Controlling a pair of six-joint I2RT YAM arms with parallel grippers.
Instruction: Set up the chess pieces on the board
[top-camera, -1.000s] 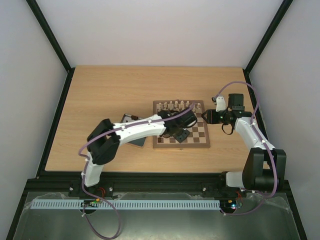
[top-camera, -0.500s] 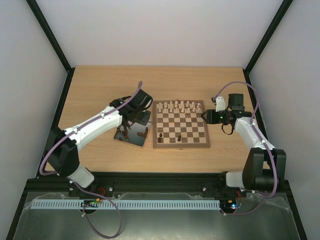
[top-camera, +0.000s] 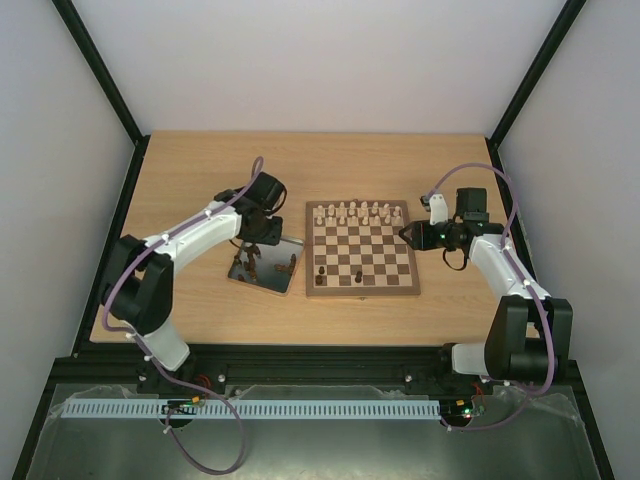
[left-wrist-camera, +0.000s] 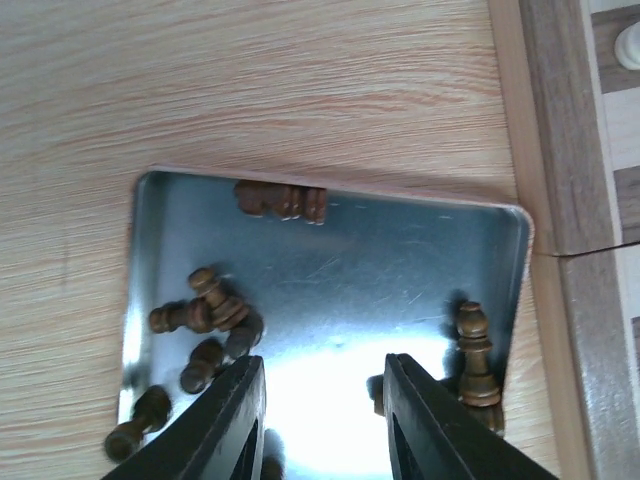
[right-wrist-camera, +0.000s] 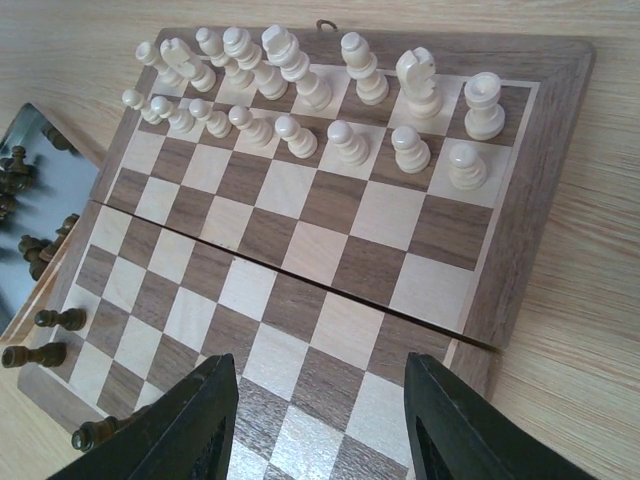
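Left hand (left-wrist-camera: 322, 368) farther left, over tray (left-wrist-camera: 380, 265)

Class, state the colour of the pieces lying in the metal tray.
Dark brown. The chess pieces show best in the left wrist view.

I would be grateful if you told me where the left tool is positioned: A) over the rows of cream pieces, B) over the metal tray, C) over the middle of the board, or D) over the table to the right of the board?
B: the left wrist view shows the left tool open above the metal tray, where dark chess pieces lie on their sides.
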